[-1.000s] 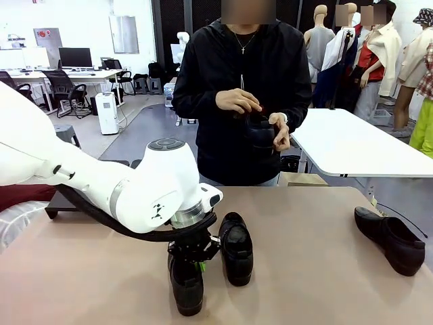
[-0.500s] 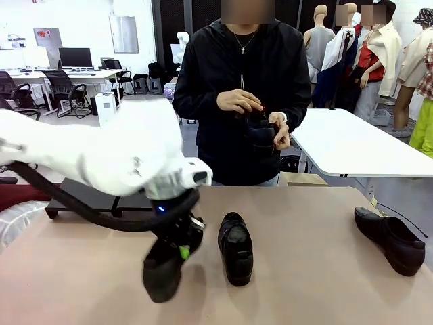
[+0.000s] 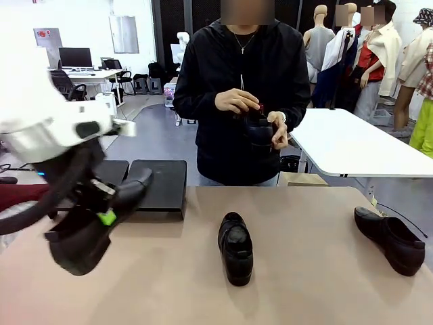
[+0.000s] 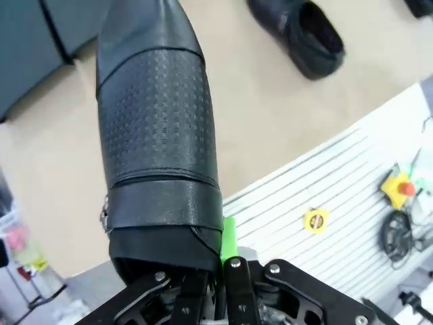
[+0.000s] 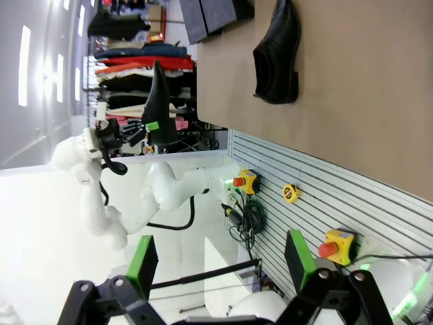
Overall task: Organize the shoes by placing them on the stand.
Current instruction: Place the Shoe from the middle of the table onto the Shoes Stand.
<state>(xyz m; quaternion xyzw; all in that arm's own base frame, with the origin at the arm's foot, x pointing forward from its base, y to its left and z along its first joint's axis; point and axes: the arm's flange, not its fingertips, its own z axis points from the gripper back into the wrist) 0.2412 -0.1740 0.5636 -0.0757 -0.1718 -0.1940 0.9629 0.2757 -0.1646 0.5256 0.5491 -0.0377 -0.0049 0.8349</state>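
Note:
My left gripper (image 3: 103, 211) is shut on the heel end of a black glossy shoe (image 3: 91, 230) and holds it tilted in the air above the table's left side, in front of the stand (image 3: 157, 181). In the left wrist view that shoe (image 4: 159, 135) runs up from my fingers (image 4: 229, 238). A second shoe (image 3: 235, 247) lies at the table's middle and a third shoe (image 3: 392, 238) at the right. The person holds a small dark object with a red top in both hands. My right gripper (image 5: 222, 265) is open and holds nothing; it hangs off the table, looking at the middle shoe (image 5: 277, 54).
The stand is a low black pair of platforms at the table's far left edge, its top bare. A white table (image 3: 352, 145) stands behind on the right. The person stands at the far edge, centre. A slatted panel (image 5: 318, 183) lies below the table's near edge.
My left arm has lifted the shoe off the table beside the middle shoe and swung it left and upward, toward the stand. The person's hands and the other shoes have stayed put.

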